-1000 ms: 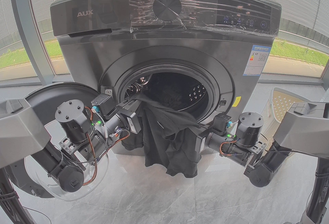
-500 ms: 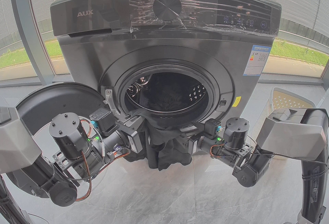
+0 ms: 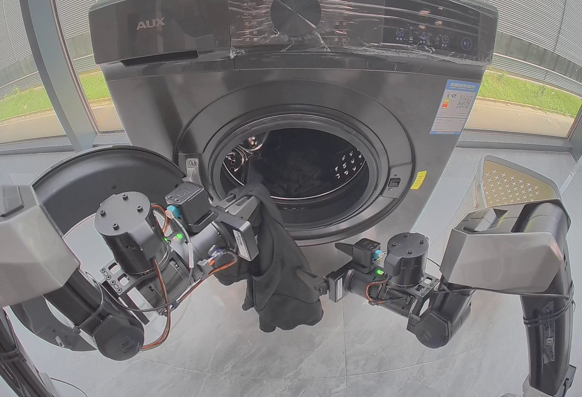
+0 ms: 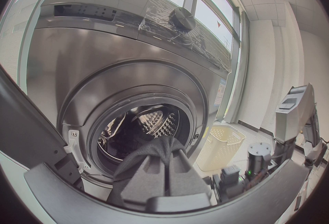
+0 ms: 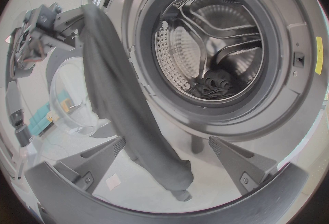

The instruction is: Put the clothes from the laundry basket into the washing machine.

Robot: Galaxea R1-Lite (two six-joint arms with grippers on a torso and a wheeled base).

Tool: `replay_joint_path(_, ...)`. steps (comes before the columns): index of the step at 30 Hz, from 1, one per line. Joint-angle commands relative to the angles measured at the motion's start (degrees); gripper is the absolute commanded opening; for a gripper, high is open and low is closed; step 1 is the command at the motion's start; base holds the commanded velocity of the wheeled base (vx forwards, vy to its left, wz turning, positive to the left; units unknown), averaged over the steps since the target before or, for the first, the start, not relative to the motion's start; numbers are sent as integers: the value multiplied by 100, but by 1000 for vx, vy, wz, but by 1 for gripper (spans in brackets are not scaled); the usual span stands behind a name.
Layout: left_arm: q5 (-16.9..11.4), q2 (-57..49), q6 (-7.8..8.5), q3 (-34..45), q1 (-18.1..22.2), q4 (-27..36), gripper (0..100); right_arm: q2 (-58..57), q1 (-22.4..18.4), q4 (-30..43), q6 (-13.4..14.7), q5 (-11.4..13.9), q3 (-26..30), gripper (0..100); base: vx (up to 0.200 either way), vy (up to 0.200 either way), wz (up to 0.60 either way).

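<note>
As right wrist sees, clothes (image 5: 214, 86) in drum (image 5: 205, 36)

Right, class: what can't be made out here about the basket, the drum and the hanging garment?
Inside of the laundry basket: head view, the right arm covers its lower part; left wrist view, its wall hides the bottom.
The clothes in the drum: right wrist view, a dark heap, count unclear; the door rim cuts its lower edge.
The black garment: bunched, type unclear; left wrist view, its fold covers the tips of the left end effector.
</note>
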Motion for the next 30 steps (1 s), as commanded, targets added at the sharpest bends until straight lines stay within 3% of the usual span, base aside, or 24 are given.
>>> replay_joint_path(1, 125, 176, -2, -261, 37, 74, 0, -12, 233, -36, -25, 169, 275, 100, 0, 0, 0)
replay_joint_path(4, 134, 238, -2, -358, 81, 92, 0, -47, 339, -89, -25, 283, 390, 100, 0, 0, 0)
replay_joint_path(6, 143, 413, -2, -560, 187, 100, 0, -170, 699, -221, 19, 494, 724, 100, 0, 0, 0)
replay_joint_path(12, 143, 449, -11, -613, 204, 100, 0, -231, 936, -230, 46, 705, 785, 100, 0, 0, 0)
replay_joint_path(17, 143, 431, -2, -630, 195, 100, 0, -82, 971, -203, 142, 872, 249, 100, 0, 0, 0)
replay_joint_path(21, 195, 431, -2, -674, 187, 100, 0, 217, 1068, -203, 696, 863, -252, 100, 0, 0, 0)
replay_joint_path(23, 213, 431, -2, -692, 187, 100, 0, 261, 1077, -107, 845, 854, -498, 100, 0, 0, 0)
replay_joint_path(30, 213, 361, -2, -657, 187, 136, 0, 770, 839, 333, 889, 810, -1245, 100, 0, 0, 0)
